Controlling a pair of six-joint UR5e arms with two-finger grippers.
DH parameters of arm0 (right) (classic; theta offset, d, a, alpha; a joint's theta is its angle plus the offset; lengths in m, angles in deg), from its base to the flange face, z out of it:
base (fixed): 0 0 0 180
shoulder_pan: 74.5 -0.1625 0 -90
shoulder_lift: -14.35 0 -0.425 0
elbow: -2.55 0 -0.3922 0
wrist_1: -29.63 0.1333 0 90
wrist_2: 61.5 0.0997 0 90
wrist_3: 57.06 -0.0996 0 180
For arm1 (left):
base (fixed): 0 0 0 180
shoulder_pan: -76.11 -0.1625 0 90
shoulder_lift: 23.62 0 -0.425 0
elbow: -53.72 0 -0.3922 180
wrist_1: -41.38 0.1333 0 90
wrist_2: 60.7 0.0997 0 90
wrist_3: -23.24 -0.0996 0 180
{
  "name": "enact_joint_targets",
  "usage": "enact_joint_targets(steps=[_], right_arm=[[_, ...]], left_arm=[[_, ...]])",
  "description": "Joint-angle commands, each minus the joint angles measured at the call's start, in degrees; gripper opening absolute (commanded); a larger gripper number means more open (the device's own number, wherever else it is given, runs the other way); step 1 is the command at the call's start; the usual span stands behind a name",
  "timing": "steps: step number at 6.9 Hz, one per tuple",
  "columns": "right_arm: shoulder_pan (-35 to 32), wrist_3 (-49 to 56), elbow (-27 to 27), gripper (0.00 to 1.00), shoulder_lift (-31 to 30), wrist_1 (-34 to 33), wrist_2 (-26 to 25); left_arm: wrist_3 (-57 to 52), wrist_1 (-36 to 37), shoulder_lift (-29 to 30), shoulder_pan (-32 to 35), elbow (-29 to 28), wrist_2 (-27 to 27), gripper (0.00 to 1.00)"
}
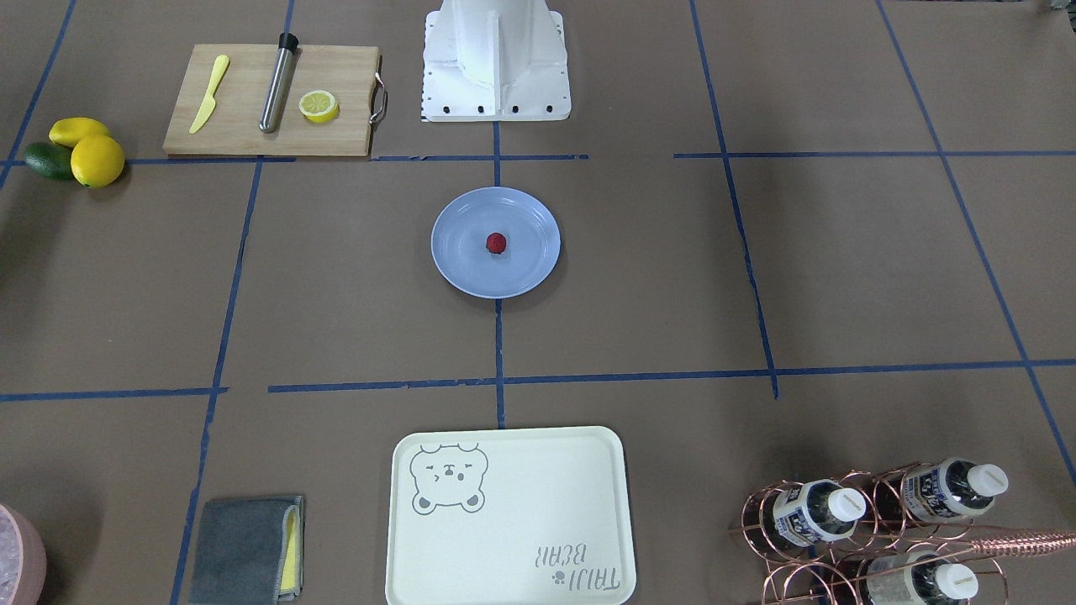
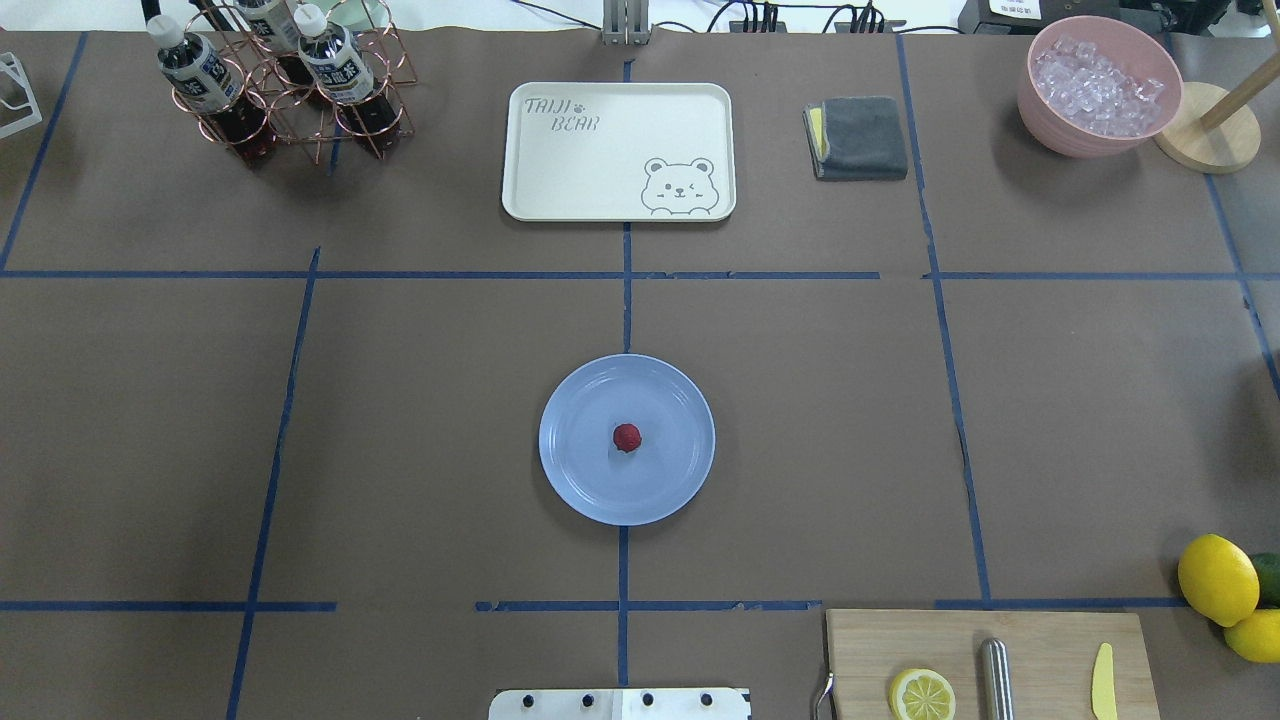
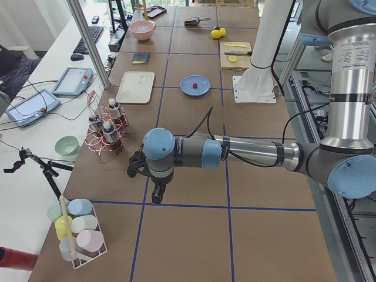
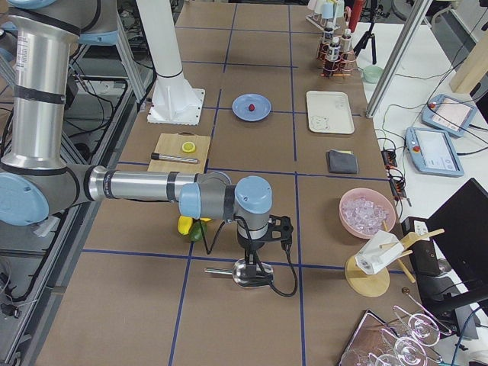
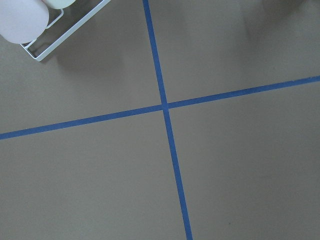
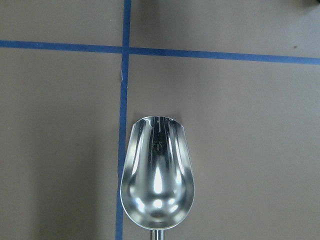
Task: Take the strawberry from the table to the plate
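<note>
close under the overhead camera lies the robot's base (image 2: 620,703), and beside it a board (image 2: 1040,640) carrying a lemon half (image 2: 922,694). next out, in the middle of the surface (image 2: 400,400), is the plate (image 2: 580,480). the strawberry (image 2: 627,437) already rests on it, close to the centre, well inside the rim and touching nothing else. judged from that, the carrying looks done and the step in hand is only to leave the berry be. neither arm should sweep low across the middle, since a small round berry on a glossy plate would likely roll at a slight knock. any check of the placement is best made from above, without contact. both arms are well apart from the plate, out toward the surface's two ends. the left gripper (image 3: 157,197) hangs over bare paper near a crossing of tape lines (image 5: 165,106), the right gripper (image 4: 252,255) over a metal scoop (image 6: 157,175). each shows only in a side view, so i cannot tell whether it is apart or together. the strawberry looks tiny against the plate: roundish, deep red and bumpy, with a small shadow at one side. farther off are a tray (image 2: 620,130), a folded cloth (image 2: 860,138), a rack of bottles (image 2: 280,90) and a bowl of ice (image 2: 1100,85).
</note>
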Motion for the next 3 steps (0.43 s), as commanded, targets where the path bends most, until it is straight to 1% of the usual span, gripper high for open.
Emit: enact_joint_targets(steps=[1, 3], right_arm=[[0.0, -0.1, -0.1, 1.00, -0.1, 0.1, 0.0], [0.0, -0.2, 0.0, 1.00, -0.5, 0.1, -0.1]], left_arm=[[0.0, 0.1, -0.2, -0.3, 0.0, 0.2, 1.00], [0.1, 0.2, -0.2, -0.3, 0.0, 0.3, 1.00]])
